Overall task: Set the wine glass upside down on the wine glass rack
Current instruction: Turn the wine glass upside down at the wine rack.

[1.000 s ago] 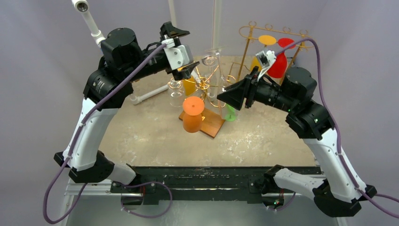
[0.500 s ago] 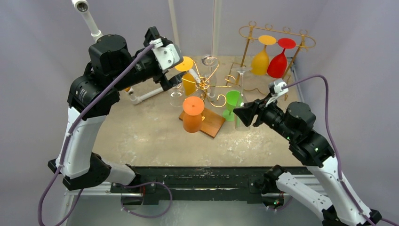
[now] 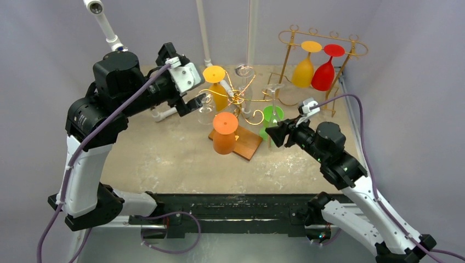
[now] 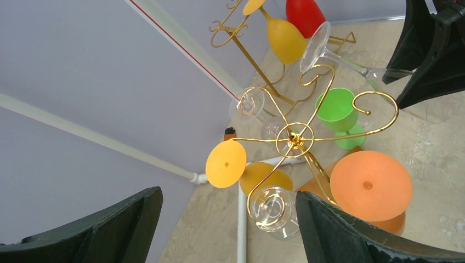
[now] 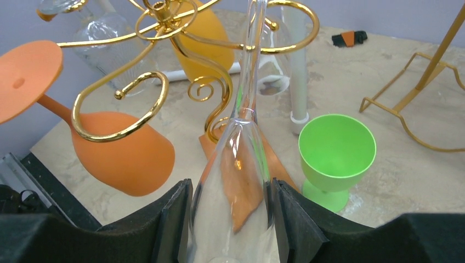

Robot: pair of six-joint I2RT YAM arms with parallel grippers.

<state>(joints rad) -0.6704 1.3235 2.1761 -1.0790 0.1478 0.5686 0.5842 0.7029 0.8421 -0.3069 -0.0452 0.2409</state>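
Note:
My right gripper [image 3: 278, 135] [image 5: 230, 192] is shut on the bowl of a clear wine glass [image 5: 237, 164]. Its stem [image 3: 272, 109] points up and away, and its foot [image 3: 274, 86] [image 4: 315, 47] sits close by a curled arm of the gold spiral rack [image 3: 237, 98] [image 4: 295, 137] [image 5: 159, 8]. My left gripper [image 3: 189, 102] [image 4: 230, 230] stands open and holds nothing, drawn back left of the rack. A yellow glass [image 3: 216, 87] [image 4: 226, 163], an orange glass [image 3: 225, 134] [image 5: 118, 145] and a clear glass [image 3: 204, 107] [image 4: 272, 208] hang upside down from the rack's arms.
A green glass [image 3: 270, 118] [image 5: 335, 150] stands upright on the table beside the rack's wooden base [image 3: 247, 143]. A second gold rack [image 3: 323, 38] at the back right carries a yellow and a red glass. A white pipe [image 3: 170, 112] lies left of the rack.
My left gripper has opened a little wider and pulled back to the left. My right arm has dropped lower and brought the clear glass in toward the rack.

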